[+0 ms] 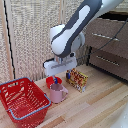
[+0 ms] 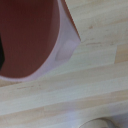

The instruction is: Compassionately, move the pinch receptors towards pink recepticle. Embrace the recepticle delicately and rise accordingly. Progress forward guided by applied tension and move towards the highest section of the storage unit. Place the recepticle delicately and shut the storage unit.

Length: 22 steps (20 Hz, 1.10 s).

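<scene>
The white boxy gripper (image 1: 60,68) hangs just above the small pale pink mug (image 1: 57,92), at six o'clock beneath it on the wooden table (image 1: 100,107), suggesting a descent to grasp; its jaws are open

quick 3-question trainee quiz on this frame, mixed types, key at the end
1. True or false: the pale pink mug stands inside the red wire-mesh basket.
2. Which object lies nearest the mug? A) small red bowl B) dark brown wooden dresser C) colourful snack box
3. Fill in: the white boxy gripper hangs ___ the mug.

Key:
1. False; it stands on the wooden table, beside the basket.
2. A
3. above; its jaws are open.
</scene>
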Motion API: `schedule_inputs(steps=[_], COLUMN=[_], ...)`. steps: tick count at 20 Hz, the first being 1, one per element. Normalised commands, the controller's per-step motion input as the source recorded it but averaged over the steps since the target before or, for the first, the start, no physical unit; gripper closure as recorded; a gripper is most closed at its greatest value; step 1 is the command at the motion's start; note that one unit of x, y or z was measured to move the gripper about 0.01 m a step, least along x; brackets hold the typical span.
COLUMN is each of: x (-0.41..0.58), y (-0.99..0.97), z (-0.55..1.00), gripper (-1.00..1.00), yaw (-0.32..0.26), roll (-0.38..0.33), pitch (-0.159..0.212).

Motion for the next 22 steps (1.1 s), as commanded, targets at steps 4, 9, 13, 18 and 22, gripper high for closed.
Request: schedule_inputs(steps=[4, 9, 13, 18, 22], x=[0.341, 0.109, -0.103, -0.047, -0.029], y=[0.0, -0.01, -0.01, 0.01, 0.06], z=[-0.25, -0.33, -0.3, -0.14, -0.05], gripper=[-1.0, -1.0, -1.0, 1.0, 1.0], yaw=[0.22, 0.136, 0.025, 0.014, 0.0], roll=[-0.05, -0.012, -0.009, -0.016, -0.002], pitch=[-0.062, -0.06, 0.048, 0.058, 0.008])
